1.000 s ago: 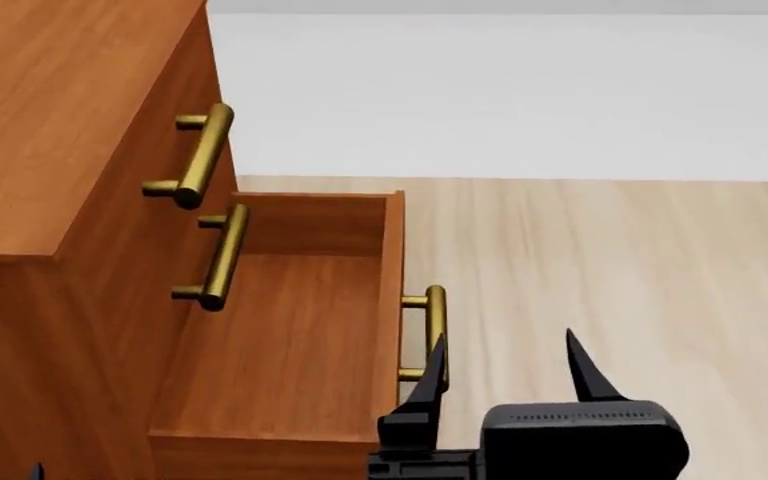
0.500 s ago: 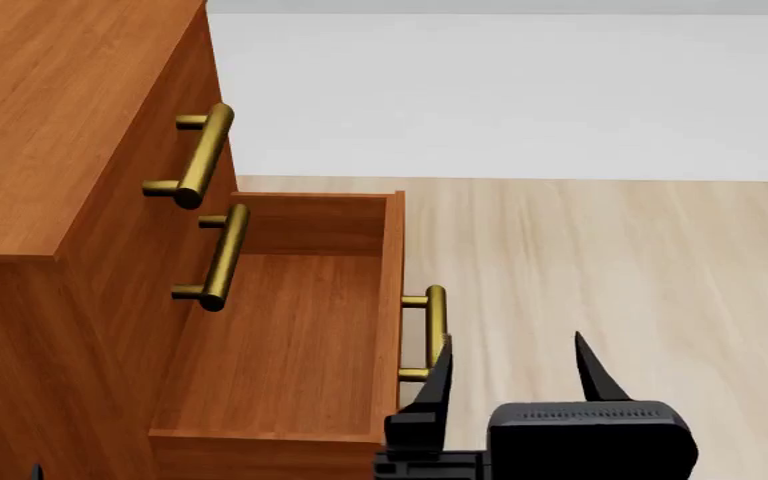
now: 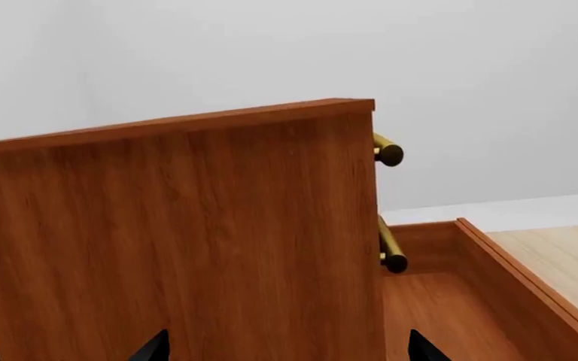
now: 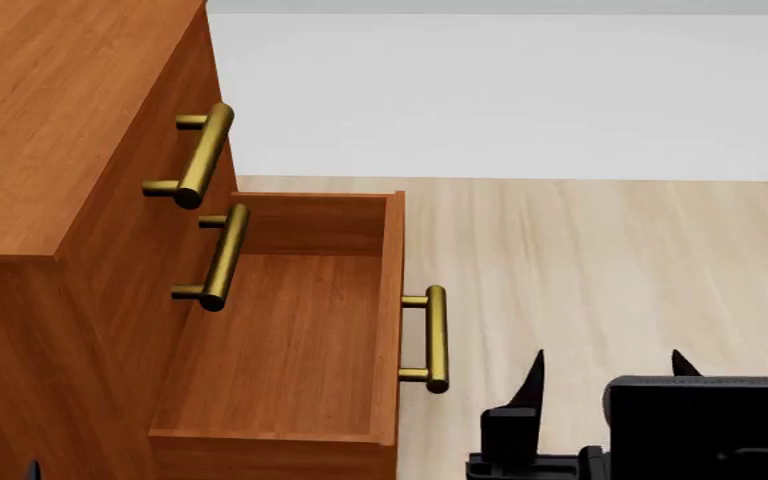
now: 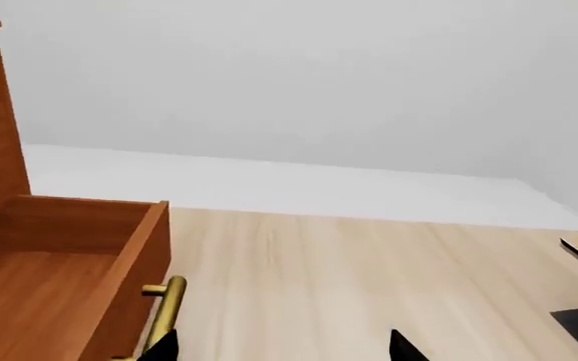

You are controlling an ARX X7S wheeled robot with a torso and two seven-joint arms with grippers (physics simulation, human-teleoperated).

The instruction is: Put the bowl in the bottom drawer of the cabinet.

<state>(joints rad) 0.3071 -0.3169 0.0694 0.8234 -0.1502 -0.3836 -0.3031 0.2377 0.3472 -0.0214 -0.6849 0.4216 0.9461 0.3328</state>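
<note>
A: Where are we standing with the cabinet (image 4: 51,130)?

B: We are facing it from the side in the head view. The bottom drawer (image 4: 291,340) is sitting pulled out over the pale wood floor (image 4: 598,260), its inside showing bare wood, and its brass handle (image 4: 434,338) is sticking out from the front panel. The 2 upper drawer fronts are sitting flush, each with its own brass bar (image 4: 204,155).

A: And the right pincer (image 4: 604,385)?

B: We are seeing its 2 black fingertips spread apart with nothing between them, hanging over the floor just beside the drawer's handle and not touching it. In the right wrist view the same handle (image 5: 165,312) is lying near one fingertip (image 5: 163,347).

A: The left pincer (image 3: 284,347)?

B: We are catching only its 2 dark tips in the left wrist view, wide apart and empty, pointing at the cabinet's side panel (image 3: 178,241).

A: And the bowl?

B: We are not finding it in any of the 3 views, so we cannot tell where it is.
</note>
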